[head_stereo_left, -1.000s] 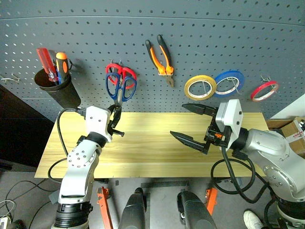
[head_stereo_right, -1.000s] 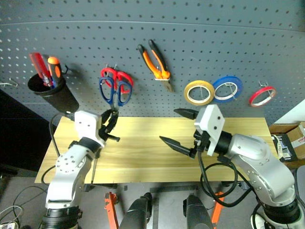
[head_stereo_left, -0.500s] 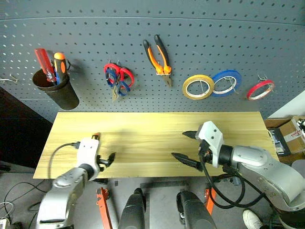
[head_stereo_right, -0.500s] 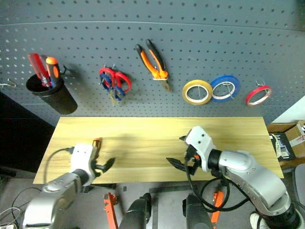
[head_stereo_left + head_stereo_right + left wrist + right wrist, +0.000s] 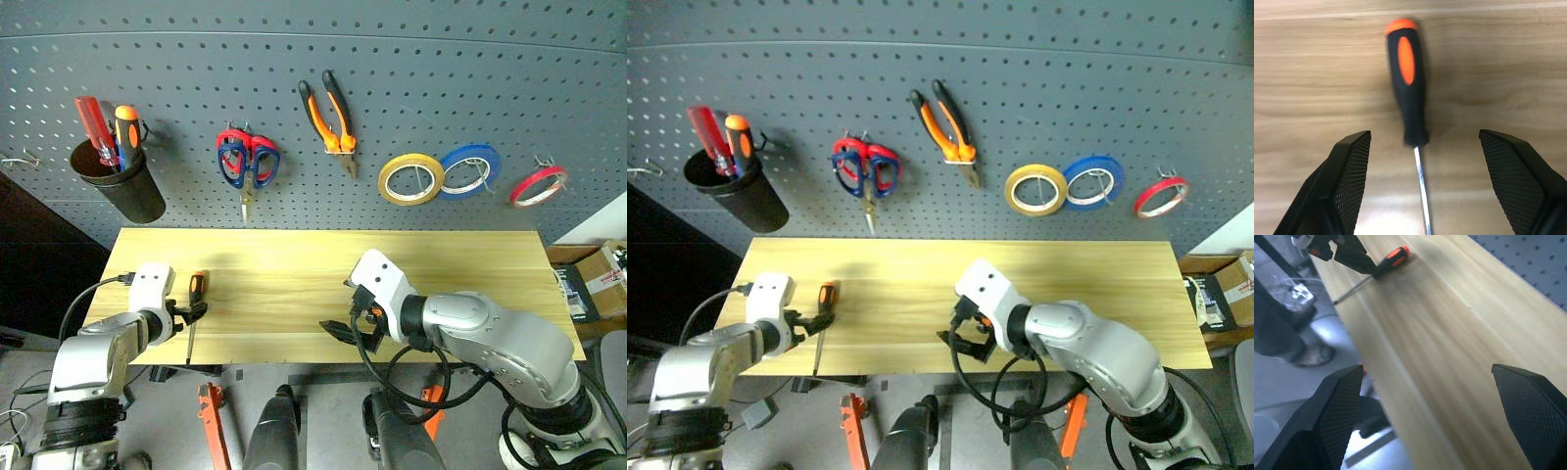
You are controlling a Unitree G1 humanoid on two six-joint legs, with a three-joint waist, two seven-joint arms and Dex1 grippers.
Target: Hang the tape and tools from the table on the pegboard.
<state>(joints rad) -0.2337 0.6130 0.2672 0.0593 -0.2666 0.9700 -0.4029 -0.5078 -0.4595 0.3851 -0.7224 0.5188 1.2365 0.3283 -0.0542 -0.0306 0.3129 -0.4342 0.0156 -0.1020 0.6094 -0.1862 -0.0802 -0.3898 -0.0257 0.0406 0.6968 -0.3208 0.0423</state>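
The screwdriver (image 5: 192, 311) with the orange-and-black handle lies on the tabletop (image 5: 294, 264) near its left end, handle toward the pegboard (image 5: 392, 78), shaft running out to the front edge. It looks like the last thing left to hang; the pliers (image 5: 331, 117), the scissors (image 5: 247, 164) and the red tape (image 5: 540, 184) already sit on their hooks.

The left end effector (image 5: 188, 312) is right at the screwdriver with its fingers spread apart and nothing between them. To do this pick well, I'd say it should settle so both pads meet the thick handle, not the thin shaft, which could roll or slip. Close squarely across the handle, then lift straight before swinging toward the board.

The right end effector (image 5: 340, 311) hovers over the middle of the tabletop's front edge, fingers wide apart and empty, well away from the tool.

The left wrist view gives what the head views cannot: the handle's end sits between the two open fingers (image 5: 1347, 166), roughly centred, with the shaft running back toward the camera. The right wrist view shows the tool from the far side, with the left end effector's dark fingers beside the handle.
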